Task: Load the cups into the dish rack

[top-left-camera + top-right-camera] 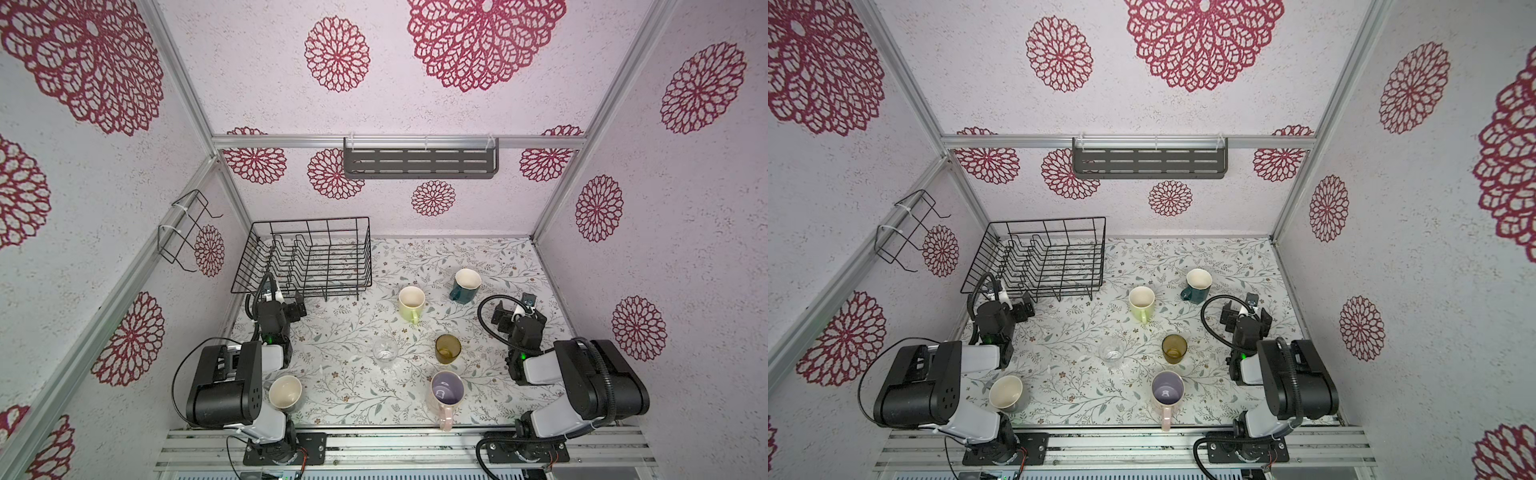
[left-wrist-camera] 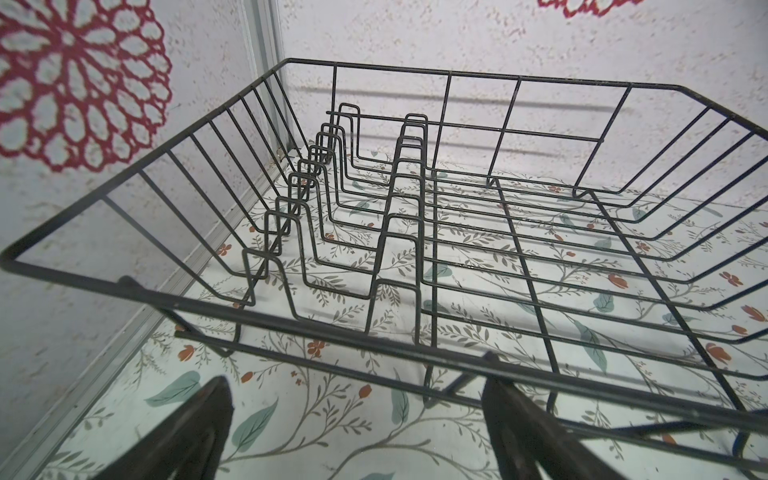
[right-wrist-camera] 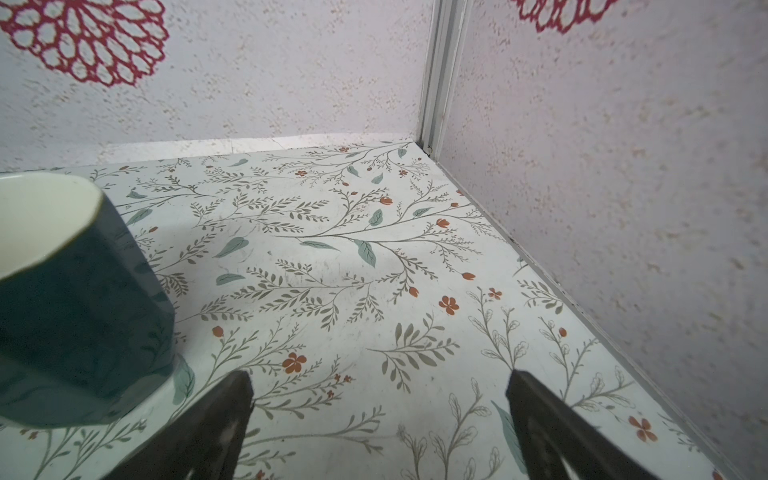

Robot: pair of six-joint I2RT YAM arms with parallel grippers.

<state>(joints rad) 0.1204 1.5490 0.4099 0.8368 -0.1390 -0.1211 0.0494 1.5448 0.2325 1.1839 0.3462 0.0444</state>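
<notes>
Left wrist view: my left gripper (image 2: 355, 386) hangs with its fingers spread wide and holding nothing, just before the near rim of the dish rack (image 2: 432, 232). The rack sits in the far left corner of the leaf-and-flower-printed tabletop (image 1: 478, 257). My right gripper (image 3: 380, 376) is equally wide and empty, beside the dark teal mug (image 3: 83, 311). In both top views the yellow-green mug (image 1: 411, 305), amber tumbler (image 1: 448, 349), clear glass (image 1: 385, 353), pink mug (image 1: 446, 392) and grey mug (image 1: 285, 392) stand on the table outside the rack. The white textured walls (image 1: 673, 232) carry crimson medallions, and a slotted grey shelf (image 1: 419, 164) hangs on the back rail.
</notes>
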